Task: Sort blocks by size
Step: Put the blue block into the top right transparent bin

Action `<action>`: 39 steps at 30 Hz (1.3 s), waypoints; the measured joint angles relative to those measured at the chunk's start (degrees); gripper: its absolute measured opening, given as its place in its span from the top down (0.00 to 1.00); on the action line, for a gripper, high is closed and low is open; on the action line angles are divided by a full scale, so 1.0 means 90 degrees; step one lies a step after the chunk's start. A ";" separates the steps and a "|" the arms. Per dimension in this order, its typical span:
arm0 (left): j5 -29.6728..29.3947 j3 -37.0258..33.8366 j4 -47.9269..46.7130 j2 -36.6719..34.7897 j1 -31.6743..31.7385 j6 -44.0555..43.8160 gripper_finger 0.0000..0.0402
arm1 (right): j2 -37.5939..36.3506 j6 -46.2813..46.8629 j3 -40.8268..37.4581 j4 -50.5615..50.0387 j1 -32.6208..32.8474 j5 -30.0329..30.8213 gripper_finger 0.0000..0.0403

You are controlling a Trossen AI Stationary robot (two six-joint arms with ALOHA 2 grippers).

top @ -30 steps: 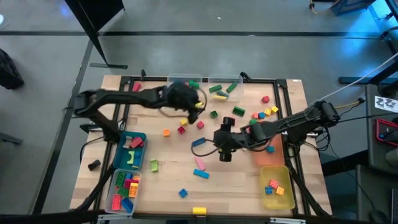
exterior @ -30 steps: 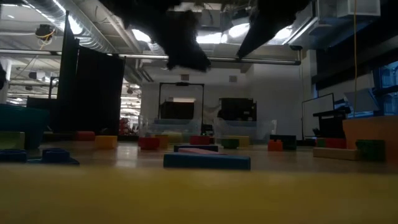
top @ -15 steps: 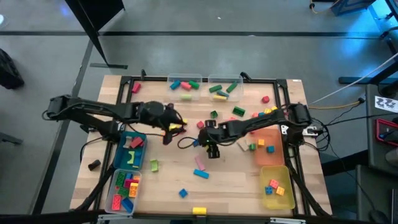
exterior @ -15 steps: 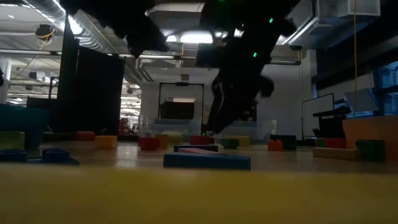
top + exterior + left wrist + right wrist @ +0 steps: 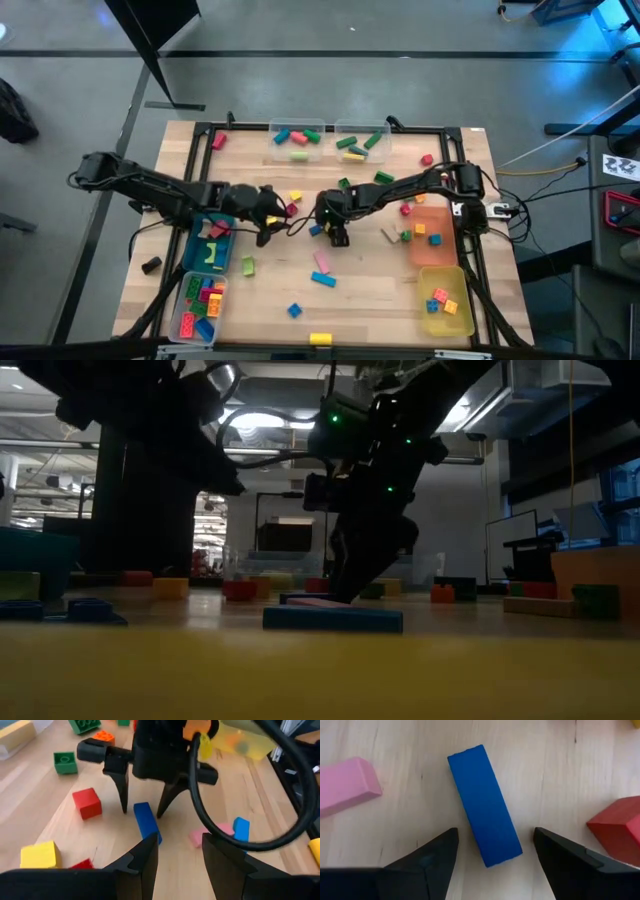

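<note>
The right tool hangs over the middle of the desk, released, its 2 fingers straddling a long blue block lying flat, not touching it. A pink block lies beside. The left tool, empty and part-open, hovers just beside.

Blocks: small plastic bricks, red, yellow, green, blue, pink and orange, scattered flat across the tabletop. A long smooth blue bar lies flat near the centre, between the spread fingers of the right end effector, untouched. A pink bar lies near one of its ends. A red cube and a yellow cube lie close by.
</note>
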 joint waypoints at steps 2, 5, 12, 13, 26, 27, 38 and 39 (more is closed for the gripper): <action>-0.0050 -0.0079 0.0091 0.0002 -0.0055 -0.0004 0.66 | 0.0036 0.0002 0.0003 0.0065 -0.0004 -0.0106 0.37; -0.0065 -0.0150 0.0192 0.0002 -0.0107 -0.0005 0.66 | 0.0055 0.0005 0.0008 0.0138 0.0001 -0.0098 0.45; -0.0070 -0.0167 0.0180 0.0002 -0.0175 0.0016 0.66 | 0.0009 0.0017 0.0033 0.0069 0.0004 -0.0041 0.74; -0.0070 -0.0167 0.0181 0.0002 -0.0175 0.0017 0.66 | 0.0009 0.0019 0.0082 -0.0048 0.0004 -0.0001 0.74; -0.0075 -0.0164 0.0181 0.0002 -0.0231 0.0009 0.66 | -0.0064 -0.0650 0.2271 -0.3765 -0.0021 0.2245 0.69; -0.0082 -0.0164 0.0184 0.0002 -0.0262 0.0018 0.66 | -0.0066 -0.0688 0.2435 -0.4036 -0.0036 0.2525 0.70; -0.0079 -0.0164 0.0181 0.0002 -0.0690 0.0022 0.66 | -0.0081 -0.0772 0.2855 -0.5051 -0.1339 0.4493 0.71; -0.0079 -0.0164 0.0181 0.0002 -0.0726 0.0022 0.66 | -0.0081 -0.0760 0.2855 -0.5035 -0.1506 0.4391 0.70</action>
